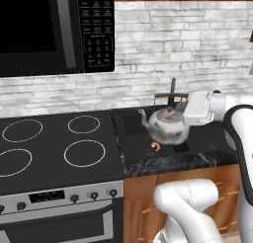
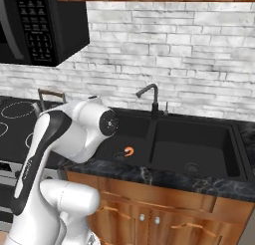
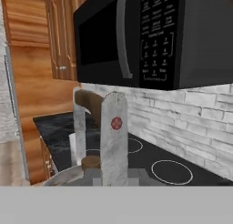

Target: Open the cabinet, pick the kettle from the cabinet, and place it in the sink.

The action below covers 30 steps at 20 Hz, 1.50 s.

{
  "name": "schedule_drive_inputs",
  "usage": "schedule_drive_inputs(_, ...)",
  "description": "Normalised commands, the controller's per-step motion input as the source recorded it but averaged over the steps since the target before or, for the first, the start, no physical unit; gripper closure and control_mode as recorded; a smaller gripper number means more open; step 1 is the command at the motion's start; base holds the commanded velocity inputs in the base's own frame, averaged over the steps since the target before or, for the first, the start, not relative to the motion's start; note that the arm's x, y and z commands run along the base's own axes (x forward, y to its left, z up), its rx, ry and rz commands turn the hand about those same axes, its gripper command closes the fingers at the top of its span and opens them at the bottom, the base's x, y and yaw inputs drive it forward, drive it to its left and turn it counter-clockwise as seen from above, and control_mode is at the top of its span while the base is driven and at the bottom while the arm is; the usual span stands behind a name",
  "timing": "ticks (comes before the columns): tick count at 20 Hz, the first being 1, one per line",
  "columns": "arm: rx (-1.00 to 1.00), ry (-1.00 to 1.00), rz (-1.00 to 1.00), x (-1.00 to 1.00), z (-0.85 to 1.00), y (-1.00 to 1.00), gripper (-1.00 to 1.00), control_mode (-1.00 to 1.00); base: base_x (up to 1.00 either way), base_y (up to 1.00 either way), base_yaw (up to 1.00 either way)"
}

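Sink point(image 2: 199, 139): big black basin in dark marbled worktop point(image 1: 168, 163), right of stovetop point(image 1: 54, 148); microwave point(image 1: 49, 29) above, white brick wall behind. Kettle point(image 1: 165, 124) upright over sink's left part, at the hand point(image 1: 190, 108), handle by its front. Hand's grip: closed on kettle's handle. Keypad text unreadable.

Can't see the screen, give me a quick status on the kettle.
Gripper at kettle, jaws closed on its handle. Kettle upright, held up well above the sink. Small orange thing in the sink.
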Motion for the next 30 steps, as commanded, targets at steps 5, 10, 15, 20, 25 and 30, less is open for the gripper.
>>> schedule_drive_inputs(5, 0.06, 0.19, -0.12, 0.17, 0.0, -0.24, 1.0, -1.0, 0.0, 0.0, 0.0)
schedule_drive_inputs(10, 0.01, 0.23, -0.04, 0.22, -0.03, -0.23, 1.0, -1.0, 0.0, 0.0, 0.0)
schedule_drive_inputs(15, 0.02, 0.13, 0.0, 0.2, -0.08, -0.22, 1.0, -1.0, 0.0, 0.0, 0.0)
schedule_drive_inputs(20, 0.0, 0.05, 0.0, 0.19, -0.14, -0.19, 1.0, -1.0, 0.0, 0.0, 0.0)
schedule_drive_inputs(25, 0.0, 0.0, 0.0, 0.18, -0.23, -0.05, 1.0, -1.0, 0.0, 0.0, 0.0)
schedule_drive_inputs(30, 0.0, 0.0, 0.0, 0.24, -0.21, 0.0, 1.0, -1.0, 0.0, 0.0, 0.0)
